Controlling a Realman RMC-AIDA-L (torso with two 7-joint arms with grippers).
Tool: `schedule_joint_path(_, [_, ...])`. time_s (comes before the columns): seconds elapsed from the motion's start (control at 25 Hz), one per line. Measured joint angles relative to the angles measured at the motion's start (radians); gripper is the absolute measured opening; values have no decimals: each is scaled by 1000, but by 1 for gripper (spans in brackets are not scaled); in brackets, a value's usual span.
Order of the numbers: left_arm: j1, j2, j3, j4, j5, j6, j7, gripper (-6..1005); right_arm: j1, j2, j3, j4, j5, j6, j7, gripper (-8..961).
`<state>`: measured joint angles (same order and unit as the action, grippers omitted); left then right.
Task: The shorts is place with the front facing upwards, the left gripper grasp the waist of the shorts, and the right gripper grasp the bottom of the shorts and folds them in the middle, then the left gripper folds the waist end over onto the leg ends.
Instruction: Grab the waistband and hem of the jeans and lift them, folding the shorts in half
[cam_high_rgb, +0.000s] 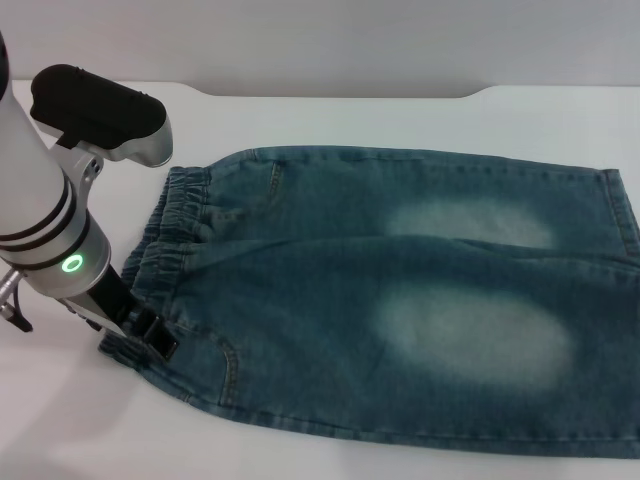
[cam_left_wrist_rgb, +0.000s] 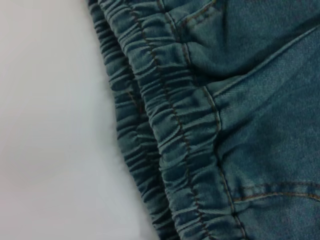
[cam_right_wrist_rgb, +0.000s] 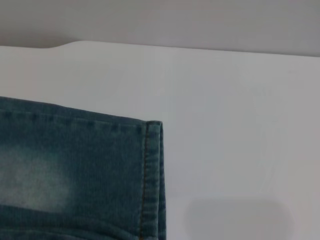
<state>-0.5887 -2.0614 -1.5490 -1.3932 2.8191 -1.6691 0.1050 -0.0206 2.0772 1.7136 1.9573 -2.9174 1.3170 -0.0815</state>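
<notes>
The blue-green denim shorts (cam_high_rgb: 400, 310) lie flat on the white table (cam_high_rgb: 330, 120), with two pale faded patches facing up. The ruched waist (cam_high_rgb: 175, 225) is at the left and the straight leg ends (cam_high_rgb: 622, 230) are at the right edge of the head view. My left gripper (cam_high_rgb: 145, 335), on the green-lit arm, sits low at the near corner of the waist, touching the band. The left wrist view is filled with the puckered waist (cam_left_wrist_rgb: 170, 125) seen from close above. A hemmed leg corner (cam_right_wrist_rgb: 150, 170) shows in the right wrist view. The right gripper is out of view.
White table surface (cam_right_wrist_rgb: 235, 125) stretches beyond the leg hem and along the waist side (cam_left_wrist_rgb: 50, 125). The table's far edge with a notch (cam_high_rgb: 210, 92) runs across the back. My left arm's grey-black housing (cam_high_rgb: 100, 110) hangs over the table's left side.
</notes>
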Motion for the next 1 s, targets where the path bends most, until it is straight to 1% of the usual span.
schedule_joint_path(0.36, [-1, 0, 0, 3, 0, 13, 1, 788, 2, 0, -1, 0, 0, -3, -7, 595])
schedule_joint_path(1.0, [-14, 1, -1, 70, -1, 45, 2, 772, 2, -2, -13, 4, 0, -4, -10, 594])
